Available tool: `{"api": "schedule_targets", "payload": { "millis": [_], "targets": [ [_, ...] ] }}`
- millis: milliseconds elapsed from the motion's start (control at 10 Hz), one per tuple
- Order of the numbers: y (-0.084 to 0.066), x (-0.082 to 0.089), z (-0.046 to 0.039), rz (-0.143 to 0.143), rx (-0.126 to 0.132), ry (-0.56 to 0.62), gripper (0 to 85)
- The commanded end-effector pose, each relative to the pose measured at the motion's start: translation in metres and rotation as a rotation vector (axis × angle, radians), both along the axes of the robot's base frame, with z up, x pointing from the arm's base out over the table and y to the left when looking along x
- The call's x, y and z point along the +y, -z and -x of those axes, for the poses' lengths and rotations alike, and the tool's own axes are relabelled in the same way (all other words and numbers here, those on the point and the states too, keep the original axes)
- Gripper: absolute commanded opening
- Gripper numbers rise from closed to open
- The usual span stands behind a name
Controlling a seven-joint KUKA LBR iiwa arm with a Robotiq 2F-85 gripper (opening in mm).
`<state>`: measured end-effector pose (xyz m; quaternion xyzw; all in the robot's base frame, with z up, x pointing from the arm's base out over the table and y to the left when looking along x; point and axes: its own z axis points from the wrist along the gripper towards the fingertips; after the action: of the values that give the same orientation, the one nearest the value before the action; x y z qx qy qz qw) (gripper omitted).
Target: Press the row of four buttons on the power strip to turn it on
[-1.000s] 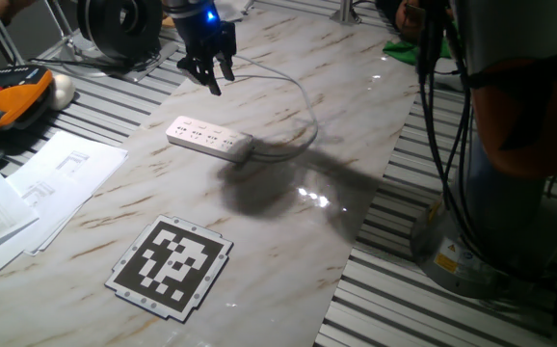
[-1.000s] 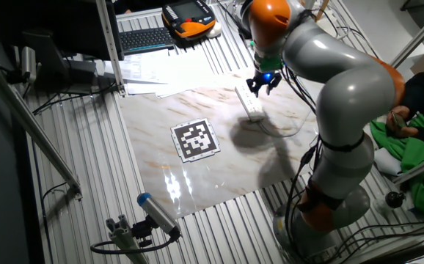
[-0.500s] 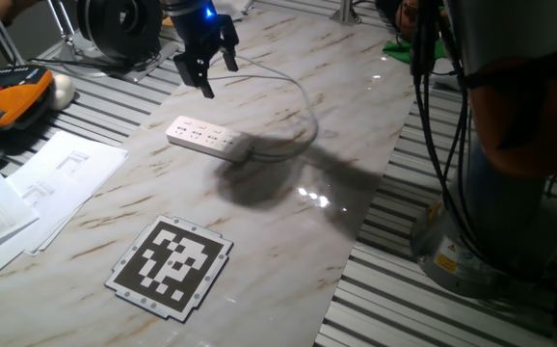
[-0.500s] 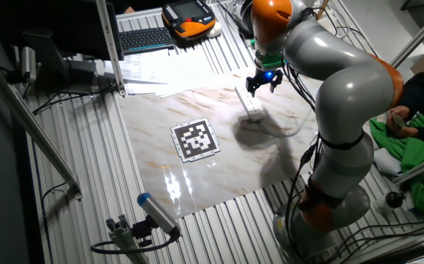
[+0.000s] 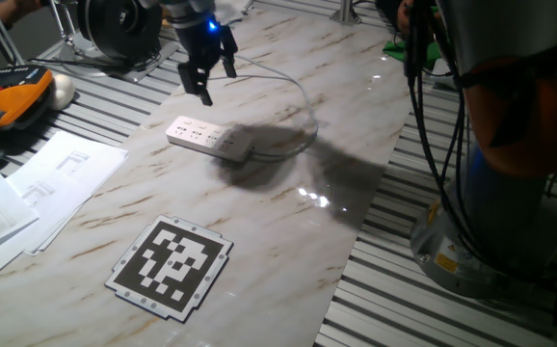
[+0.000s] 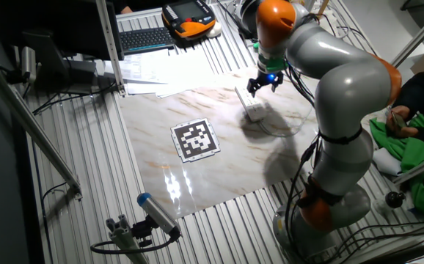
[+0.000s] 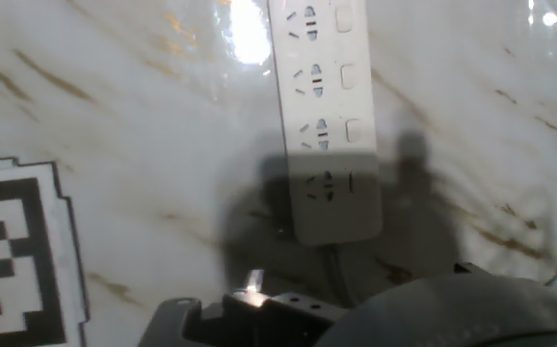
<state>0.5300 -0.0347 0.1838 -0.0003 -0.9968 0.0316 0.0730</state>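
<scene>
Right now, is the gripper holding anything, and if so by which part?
Nothing is held. The gripper hangs in the air above the power strip, not touching it.

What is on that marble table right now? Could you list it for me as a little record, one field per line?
surface: marble-patterned tabletop
main object: white power strip lying flat, its cable looping away behind it
buttons: four buttons in a row along one side of the strip, one beside each socket
robot tool: tool above the strip, not touching it
tool shadow: falls on the cable end of the strip
other items: black-and-white marker tag, paper sheets at the table edge
</scene>
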Motion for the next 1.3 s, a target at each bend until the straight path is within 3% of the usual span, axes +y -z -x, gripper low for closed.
{"api": "schedule_targets", "payload": {
  "millis": [0, 100, 400, 500, 600, 900, 1000, 1100, 1200],
  "targets": [
    [0.005, -0.008, 0.0017, -0.003, -0.009, -0.017, 85.0],
    [0.01, -0.015, 0.0034, -0.006, -0.023, -0.031, 85.0],
    [0.021, -0.025, 0.0032, -0.019, -0.032, -0.074, 85.0],
    [0.021, -0.025, 0.0032, 0.0, -0.034, -0.081, 85.0],
    [0.021, -0.025, 0.0032, 0.009, -0.013, -0.069, 85.0],
    [0.021, -0.025, 0.0032, 0.061, -0.023, -0.06, 85.0],
    [0.021, -0.025, 0.0032, 0.05, -0.08, -0.08, 85.0],
    [0.021, -0.025, 0.0032, 0.034, -0.095, -0.093, 85.0],
    [0.021, -0.025, 0.0032, 0.045, -0.094, -0.126, 85.0]
  ]
}}
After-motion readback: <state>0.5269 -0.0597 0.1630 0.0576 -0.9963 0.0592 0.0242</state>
